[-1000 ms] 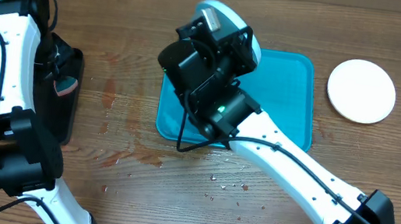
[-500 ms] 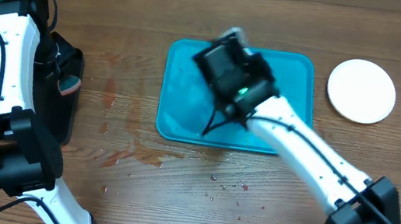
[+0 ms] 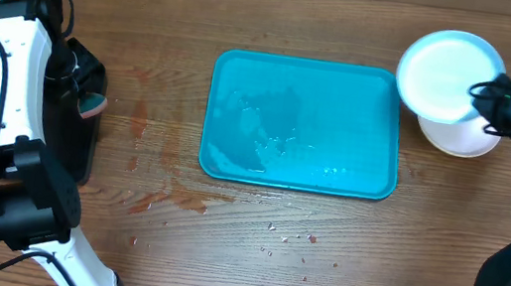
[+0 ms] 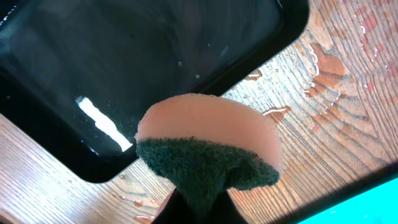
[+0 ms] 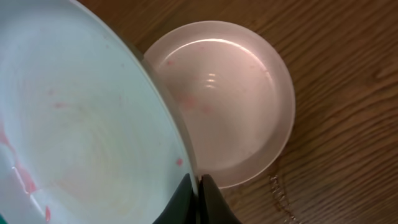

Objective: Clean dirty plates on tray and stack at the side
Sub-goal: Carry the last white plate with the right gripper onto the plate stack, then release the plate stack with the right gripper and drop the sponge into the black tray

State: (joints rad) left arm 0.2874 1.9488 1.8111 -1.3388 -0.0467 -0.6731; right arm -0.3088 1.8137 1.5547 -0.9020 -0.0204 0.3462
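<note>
The pale mint plate (image 5: 81,118) is clamped at its rim between the jaws of the right gripper (image 5: 198,191) and extends up and left from them. Red smears mark its inner face. The white plate (image 5: 239,106) lies flat just beyond the jaws, partly covered by the mint plate's rim, and shows faint pink traces. The tray (image 3: 338,125), turquoise with rounded corners, lies flat well apart from the jaws. Its floor is wet.

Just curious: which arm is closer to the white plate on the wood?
Right. Its fingers hold the mint plate partly over the white plate; the left fingers, gripping a sponge, are far off by the black tray.
</note>
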